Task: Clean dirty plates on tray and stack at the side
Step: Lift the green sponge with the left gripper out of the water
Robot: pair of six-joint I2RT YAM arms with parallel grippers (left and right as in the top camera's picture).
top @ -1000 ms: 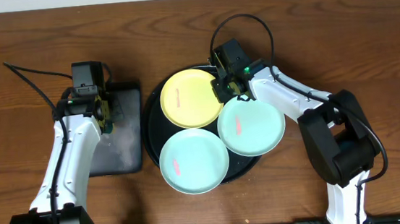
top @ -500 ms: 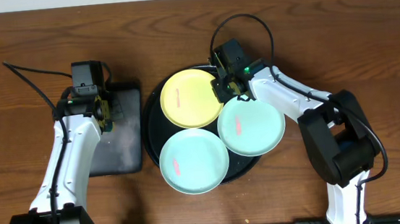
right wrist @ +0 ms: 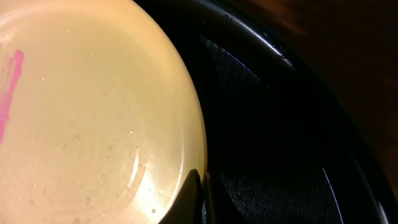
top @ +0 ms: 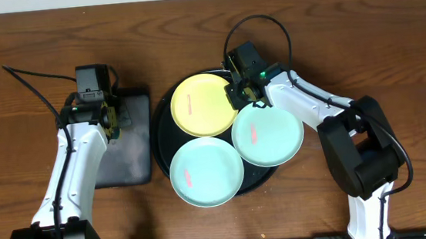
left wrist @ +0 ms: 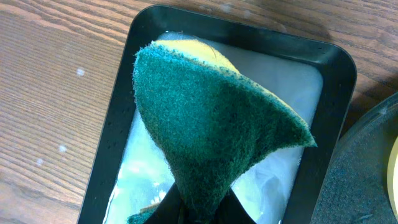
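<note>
Right fingers [right wrist: 200,194]: pinched on the near edge of the yellow plate [right wrist: 93,112], one finger over the rim and the other hidden outside it; it looks like a firm hold.
Yellow plate: lies flat on the round tray [right wrist: 280,155], spreading away to the left of the right fingers, wet-looking, with a pink streak [right wrist: 9,93] on its far side.
Handling: probably light, stiff plastic with a slick, shallow surface. The thin raised rim is the only place to take it, and it may slip or swing if lifted by one edge.
Round tray: glossy black floor and raised rim just to the right of the right fingers.
Left fingers [left wrist: 202,208]: clenched on a folded sponge [left wrist: 211,124], green scrub side facing up, yellow showing behind.
Rectangular tray [left wrist: 329,93]: directly under the sponge, pale wet inside.
Mint plates [top: 206,170] [top: 268,135]: farther from the right fingers on the same round tray, both smeared red, just about touching the yellow plate's edge.
Counter [top: 391,34]: brown wood beyond both trays. No stack has been started.
</note>
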